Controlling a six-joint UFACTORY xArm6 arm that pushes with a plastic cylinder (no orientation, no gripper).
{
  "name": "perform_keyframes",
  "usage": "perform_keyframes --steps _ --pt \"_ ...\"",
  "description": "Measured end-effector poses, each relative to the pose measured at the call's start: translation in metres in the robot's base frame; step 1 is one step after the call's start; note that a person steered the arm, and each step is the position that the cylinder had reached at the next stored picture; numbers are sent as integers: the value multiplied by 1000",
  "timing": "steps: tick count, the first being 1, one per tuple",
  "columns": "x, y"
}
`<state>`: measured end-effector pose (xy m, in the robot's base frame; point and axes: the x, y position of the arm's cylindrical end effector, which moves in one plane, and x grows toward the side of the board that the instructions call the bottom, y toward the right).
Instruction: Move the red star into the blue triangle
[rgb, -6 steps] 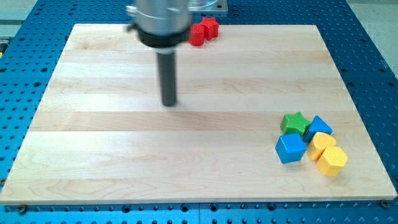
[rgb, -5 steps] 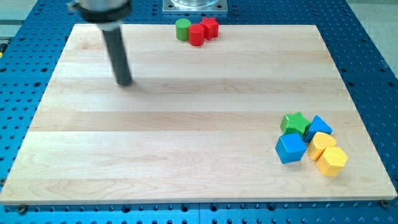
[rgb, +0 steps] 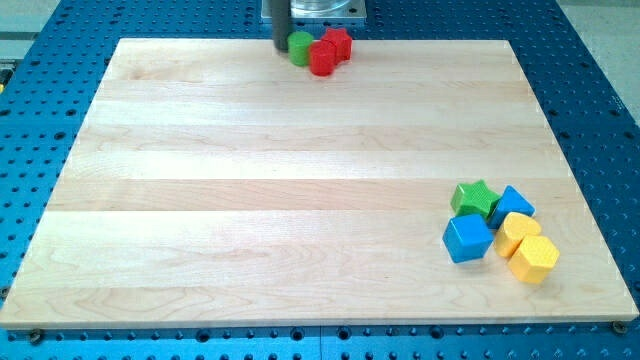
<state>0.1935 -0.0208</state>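
The red star (rgb: 339, 43) sits at the top edge of the wooden board (rgb: 300, 200), touching a red cylinder (rgb: 322, 58) on its lower left. A green cylinder (rgb: 300, 47) touches the red cylinder's left side. My tip (rgb: 281, 47) is at the top edge, right against the green cylinder's left side. The blue triangle (rgb: 513, 205) lies far away at the view's lower right, in a tight cluster of blocks.
The lower-right cluster also holds a green star (rgb: 474, 197), a blue cube (rgb: 467, 238) and two yellow blocks (rgb: 517, 232) (rgb: 534, 259). A metal mount (rgb: 315, 8) stands just above the board's top edge.
My tip has moved from the board's upper left to the top edge beside the green cylinder. The green and red cylinders have shifted slightly to the right.
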Motion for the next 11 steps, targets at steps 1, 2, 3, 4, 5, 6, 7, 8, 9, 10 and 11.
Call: perform_keyframes --steps 1,2,3,4,5,6,7,8,9,10,11 --pt "0 66" --pt "0 115" --pt "32 119" --pt "73 98" --pt "74 112" --pt "80 91" --pt "187 95" --pt "227 98" --pt "208 77" --pt "206 100" --pt "236 138"
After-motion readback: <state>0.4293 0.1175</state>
